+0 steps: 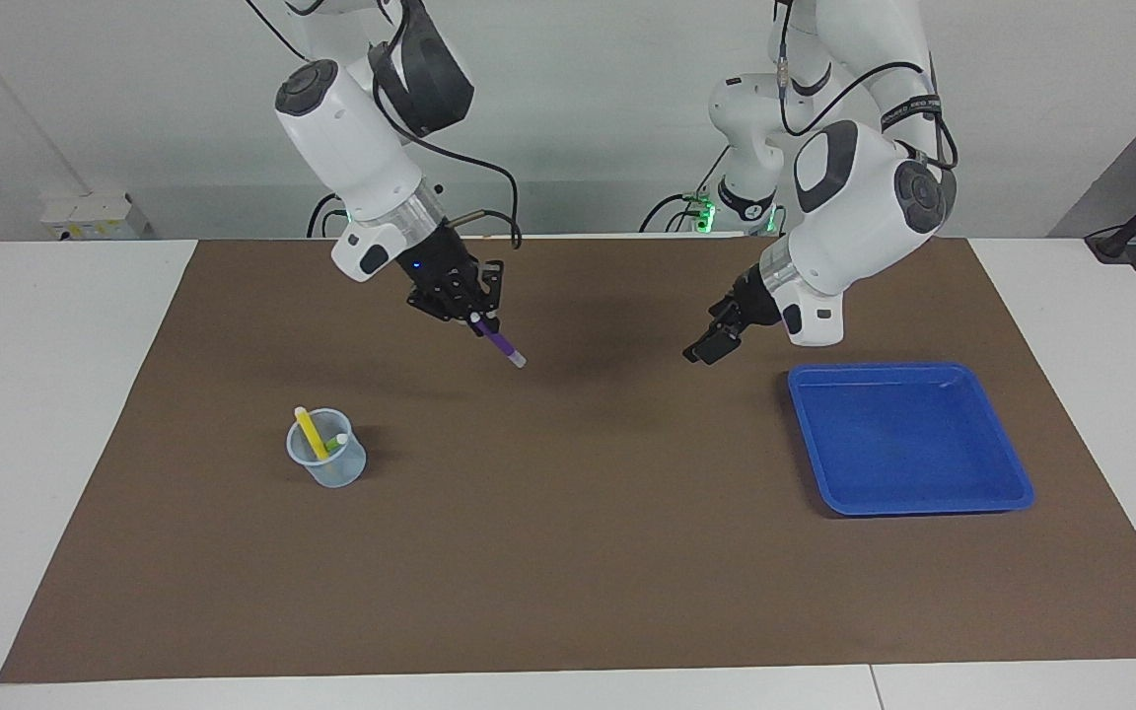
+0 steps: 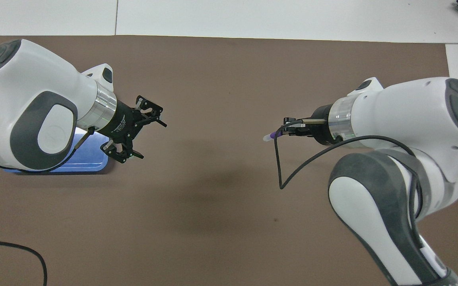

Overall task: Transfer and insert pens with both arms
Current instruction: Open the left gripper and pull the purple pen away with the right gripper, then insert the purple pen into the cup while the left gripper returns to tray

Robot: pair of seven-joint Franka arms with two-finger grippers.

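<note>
— What do you see, going from the right arm's end of the table across?

— A clear cup (image 1: pixel 327 461) stands on the brown mat (image 1: pixel 568 552) toward that end, about midway between the mat's two long edges. The yellow pen (image 1: pixel 310 432) leans in it, pale end up, and the green pen (image 1: pixel 334 443) sits lower in the same cup with only its top showing.

— And your right gripper?

— My right gripper (image 1: pixel 474 318) is up in the air over the mat, between the cup and the mat's middle. It is clamped tight on the purple pen (image 1: pixel 501 345). The pen slants down out of my fingertips, its whitish tip lowest and clear of the mat. From overhead the purple pen (image 2: pixel 272 136) pokes out of my right gripper (image 2: pixel 290 128) toward the middle of the mat.

— The left one?

— My left gripper (image 1: pixel 711 346) hangs over the mat beside the blue tray (image 1: pixel 908 498), toward the edge where my bases stand. Overhead, my left gripper (image 2: pixel 143 135) has its fingers (image 2: pixel 159 120) spread wide, with nothing between them. The two grippers are well apart.

— The tray?

— It lies on the mat at the left arm's end, nothing visible in it. Overhead my left arm covers most of the blue tray (image 2: pixel 90 159).
</note>
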